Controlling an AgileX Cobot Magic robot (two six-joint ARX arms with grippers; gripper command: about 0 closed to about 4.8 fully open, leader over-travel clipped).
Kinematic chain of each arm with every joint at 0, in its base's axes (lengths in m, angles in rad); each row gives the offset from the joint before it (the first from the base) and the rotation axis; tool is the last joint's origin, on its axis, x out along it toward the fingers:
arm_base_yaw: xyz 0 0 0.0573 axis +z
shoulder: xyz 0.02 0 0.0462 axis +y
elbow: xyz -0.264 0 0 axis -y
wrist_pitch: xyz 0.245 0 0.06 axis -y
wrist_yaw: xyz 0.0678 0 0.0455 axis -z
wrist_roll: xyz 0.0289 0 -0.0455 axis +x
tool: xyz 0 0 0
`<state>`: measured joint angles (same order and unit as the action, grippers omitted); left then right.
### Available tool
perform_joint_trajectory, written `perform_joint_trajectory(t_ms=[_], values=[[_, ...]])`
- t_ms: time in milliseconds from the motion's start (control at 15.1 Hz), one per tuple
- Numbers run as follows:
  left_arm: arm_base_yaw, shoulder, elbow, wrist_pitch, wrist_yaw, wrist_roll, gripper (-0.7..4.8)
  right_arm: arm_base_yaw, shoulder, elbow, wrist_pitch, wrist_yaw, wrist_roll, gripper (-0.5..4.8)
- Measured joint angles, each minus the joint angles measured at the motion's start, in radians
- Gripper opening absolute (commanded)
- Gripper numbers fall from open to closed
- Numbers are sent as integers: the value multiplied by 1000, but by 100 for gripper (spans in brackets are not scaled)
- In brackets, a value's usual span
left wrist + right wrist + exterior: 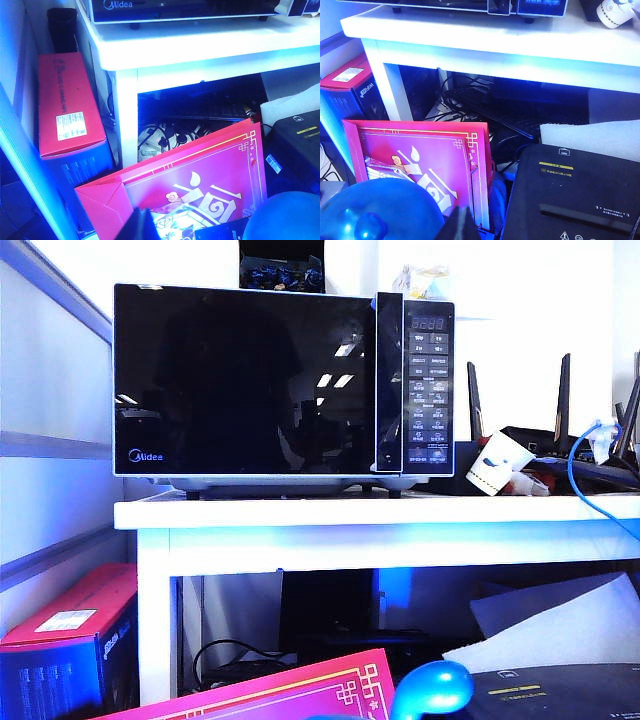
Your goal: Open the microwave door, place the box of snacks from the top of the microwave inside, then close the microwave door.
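both arms look parked low in front of the white table [300, 512], well below the microwave [283, 380]; in my judgement nothing of the task has begun. the left gripper [139, 226] shows only as a dark tip at the edge of its wrist view, over a red gift bag [200, 180], and its jaws are together. the right gripper [460, 226] is likewise just a dark tip, over the same bag and beside a black shredder [580, 195]; it is closed and holds nothing i can see.

the microwave door [243, 380] is fully closed, its handle strip [388, 380] on the side nearer the right gripper, far above and ahead of both. the box of snacks [424, 280] sits on top of the microwave above the button panel [430, 390], higher again than either gripper. it is placed there as the starting point, since the door must swing open before it can go in.

count: one microwave, one door, one snack pack, one black box of dark-blue pieces [283, 275] also on top, one paper cup [497, 462] tipped on the table, one red bag, one red carton [67, 107], two grippers.
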<state>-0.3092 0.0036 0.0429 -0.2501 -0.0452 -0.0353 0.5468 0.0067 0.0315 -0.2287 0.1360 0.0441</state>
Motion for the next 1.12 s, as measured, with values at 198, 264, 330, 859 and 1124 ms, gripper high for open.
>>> perform_joint_trajectory(t_ms=[198,264,330,859,1124], values=[[0,0,0,5,0,0,-5,0,0,0,0,3,0,-2],[0,0,0,5,0,0,-5,0,0,0,0,3,0,-2],[0,0,0,6,-1,-2,-5,0,0,0,4,8,4,-2],[0,196,459,171,-209,14,-5,0,41,232,138,190,32,-2],[0,583,926,98,-211,69,-5,0,250,515,148,205,31,-2]])
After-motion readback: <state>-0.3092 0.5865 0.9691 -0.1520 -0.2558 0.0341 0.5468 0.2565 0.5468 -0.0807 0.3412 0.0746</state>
